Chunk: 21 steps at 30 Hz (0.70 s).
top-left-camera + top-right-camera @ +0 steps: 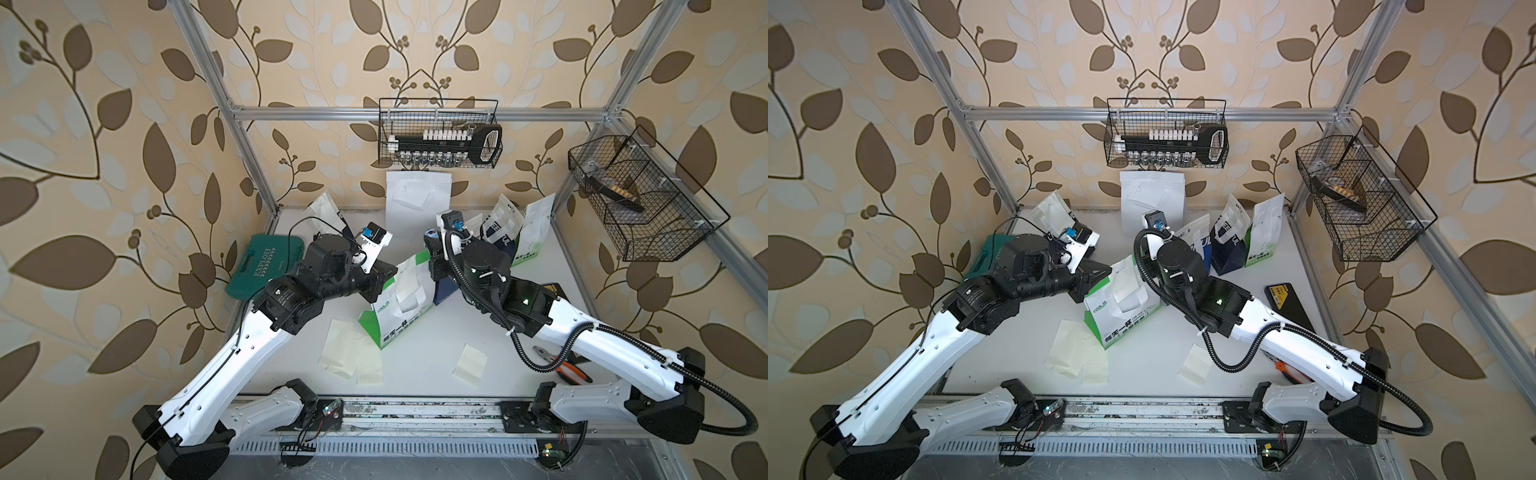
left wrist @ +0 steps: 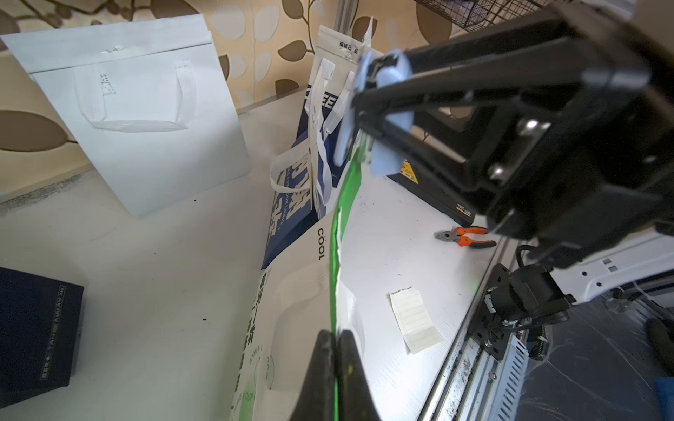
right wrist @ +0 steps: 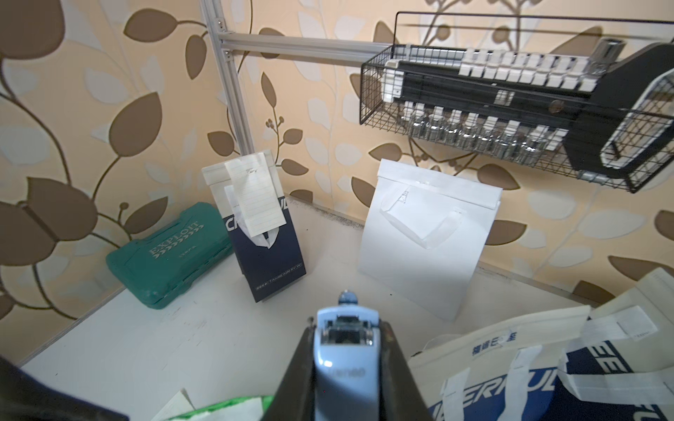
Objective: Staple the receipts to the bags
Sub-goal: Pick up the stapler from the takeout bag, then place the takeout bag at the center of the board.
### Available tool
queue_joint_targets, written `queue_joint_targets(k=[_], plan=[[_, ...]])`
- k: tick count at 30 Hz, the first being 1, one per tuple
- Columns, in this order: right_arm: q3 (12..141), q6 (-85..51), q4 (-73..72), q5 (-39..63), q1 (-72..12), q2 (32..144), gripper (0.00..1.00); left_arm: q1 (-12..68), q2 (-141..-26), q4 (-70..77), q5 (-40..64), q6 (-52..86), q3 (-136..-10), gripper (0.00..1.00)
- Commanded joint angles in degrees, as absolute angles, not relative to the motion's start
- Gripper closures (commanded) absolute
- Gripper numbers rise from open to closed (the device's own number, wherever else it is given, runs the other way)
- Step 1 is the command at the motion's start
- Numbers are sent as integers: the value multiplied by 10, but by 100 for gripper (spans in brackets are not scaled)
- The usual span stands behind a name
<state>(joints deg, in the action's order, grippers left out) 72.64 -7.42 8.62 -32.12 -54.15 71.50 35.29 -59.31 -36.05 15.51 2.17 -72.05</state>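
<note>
Receipts (image 1: 347,351) lie loose on the near part of the white table (image 1: 415,374). They form a small overlapping heap of thin, cream, faintly ruled slips, and a single slip (image 1: 470,360) lies apart on the right arm's side.

Behind them, mid-table, the green-and-white bag (image 1: 392,316) lies tilted back. It is stiff printed paper with flat white handles, and a pale slip (image 1: 409,276) rests on its upturned face. The left gripper (image 2: 337,340) is clamped on the bag's green side edge, its jaws pressed together with only paper between them. The right gripper (image 3: 344,337) is clenched around the light-blue stapler (image 3: 343,379), a small rounded plastic oblong. In the left wrist view the stapler's nose sits at the bag's top edge. Whether slip and bag edge are inside its mouth cannot be told.

The step in hand looks like fixing this slip to this bag. The next move would need the stapler's mouth square over both layers, then a firm squeeze. The left arm would have to keep the thin edge taut so it does not buckle.

Farther back, blue-and-white bags (image 1: 496,232) and a second green-and-white bag (image 1: 536,232) stand together. A navy bag (image 3: 271,255) beside the teal tool case (image 3: 167,251) already carries a ruled receipt (image 3: 255,202) at its folded top. The plain white bag (image 3: 426,248) leans against the wallpapered back wall.
</note>
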Motion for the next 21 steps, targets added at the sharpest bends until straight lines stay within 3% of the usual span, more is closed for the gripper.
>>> queue_joint_targets(k=[1,9,17,21], plan=[[733,-79,82,-332,-533,678,100,356,-596,-388,106,34,-760,100],[688,-99,94,-329,-520,626,100,343,-590,-417,27,30,-776,100],[660,-104,109,-335,-514,582,100,230,-600,-328,87,33,-731,100],[650,-105,118,-340,-511,565,100,212,-634,-259,85,37,-716,100]])
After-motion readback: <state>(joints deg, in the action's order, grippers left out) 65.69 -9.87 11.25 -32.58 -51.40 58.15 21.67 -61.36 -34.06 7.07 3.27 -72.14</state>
